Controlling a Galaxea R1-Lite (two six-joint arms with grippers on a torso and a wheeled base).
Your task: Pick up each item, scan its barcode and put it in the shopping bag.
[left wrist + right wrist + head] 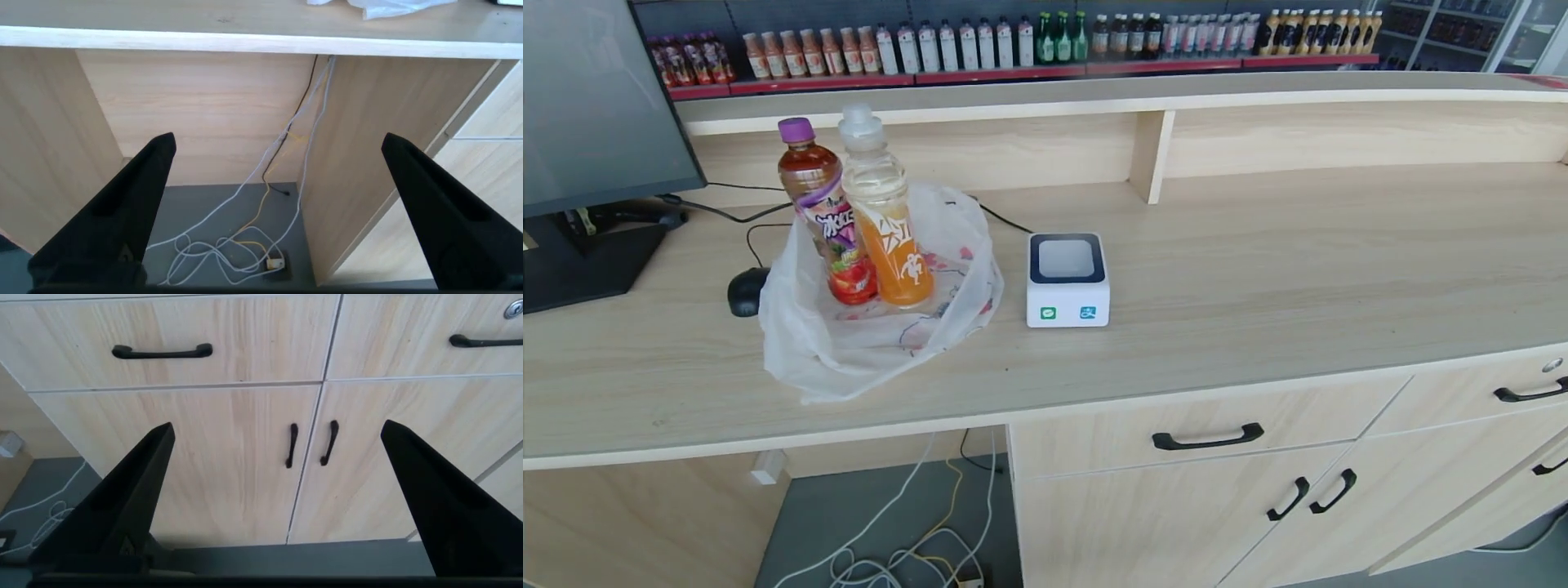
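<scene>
- Head view: tea bottle (825,220) and orange bottle (884,229) stood inside the bag (849,355), scanner (1067,279) at its 3 o'clock
- Left gripper (278,140) was released, fingers apart
- Right gripper (278,429) was released too

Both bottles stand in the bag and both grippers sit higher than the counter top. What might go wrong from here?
The purple-capped bottle and white-capped bottle stand tall in the slack shopping bag; a nudge might tip them. The left gripper, open, sits higher than the counter edge and might strike it when lowered. The right gripper, open, faces a drawer handle and might snag it.
</scene>
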